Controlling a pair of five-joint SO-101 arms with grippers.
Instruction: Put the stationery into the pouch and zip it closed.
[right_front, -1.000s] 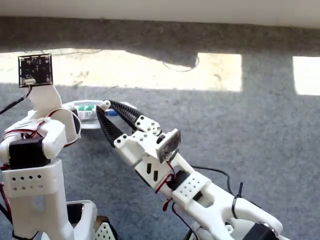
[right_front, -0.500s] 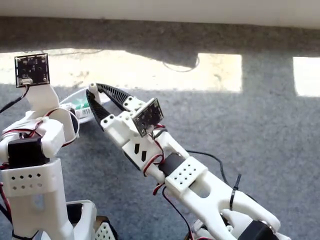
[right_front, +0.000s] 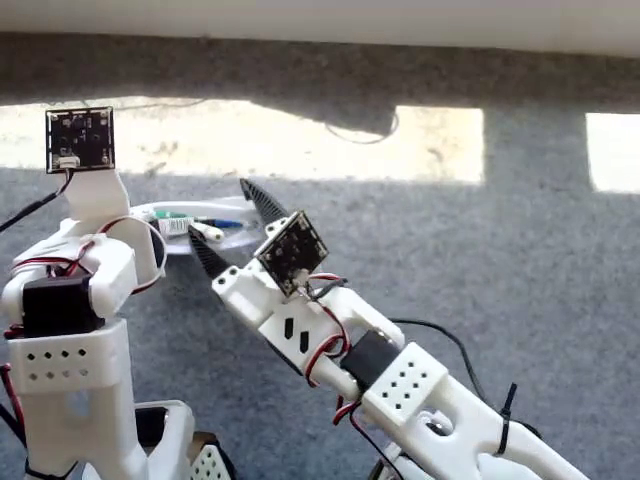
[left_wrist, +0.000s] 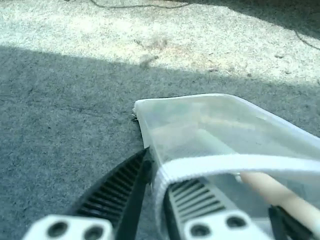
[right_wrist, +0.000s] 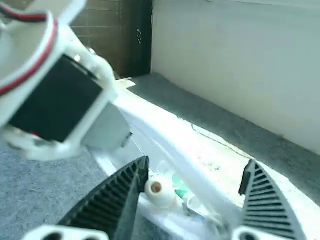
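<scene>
While the translucent pouch (right_front: 170, 208) lies on the grey desk (right_front: 480, 260) in the left half of the high view, just below a band of sunlight, the left hand (left_wrist: 159, 172) is clamped on its white edge band, which runs down between the two black fingers (left_wrist: 120, 200) at the bottom of the left wrist view. Inside the pouch (left_wrist: 200, 120), a cream pen (left_wrist: 280, 197) slants toward the lower right corner of that frame. The right hand (right_front: 218, 212) reaches in from the lower right of the high view with its fingers spread wide apart, one on each side of the pouch. In the right wrist view that hand (right_wrist: 196, 167) straddles the pouch (right_wrist: 165, 140), where a white pen end (right_wrist: 156, 187) and something green (right_wrist: 180, 190) sit between the fingers.
</scene>
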